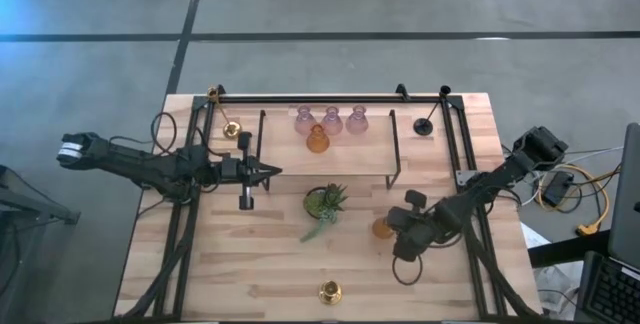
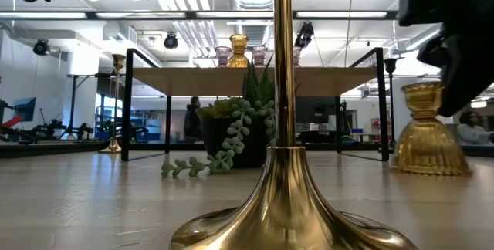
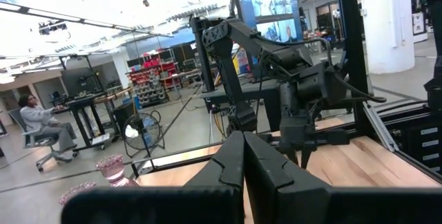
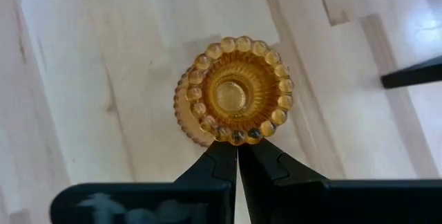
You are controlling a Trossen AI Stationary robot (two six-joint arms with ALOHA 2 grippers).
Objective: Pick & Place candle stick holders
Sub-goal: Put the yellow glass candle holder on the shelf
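Observation:
An amber glass holder [image 1: 381, 228] stands upright on its base on the table, right of the potted plant; it also shows in the low view [image 2: 427, 138]. My right gripper [image 4: 237, 149] is shut, points down, and hovers at the holder's beaded rim [image 4: 238, 135]. My left gripper [image 1: 272, 171] is shut and empty, level, near the shelf's left end. Three pink holders [image 1: 331, 119] and one amber holder [image 1: 317, 141] stand on the shelf. A brass holder [image 1: 232, 130] and a black one [image 1: 425, 125] stand at the rack's ends. Another brass holder [image 1: 330, 291] stands at the near edge. My right gripper's shut fingertips [image 4: 224, 153] come from above and stand right at the near side of the amber holder's rim. I cannot tell whether they touch it. The holder stands upright on the table.
A black-framed wooden shelf rack [image 1: 330, 159] spans the far half of the table. A small green potted plant [image 1: 325, 202] stands at the middle. The black arm rails [image 1: 185, 244] run along both sides. People sit in the room beyond the table.

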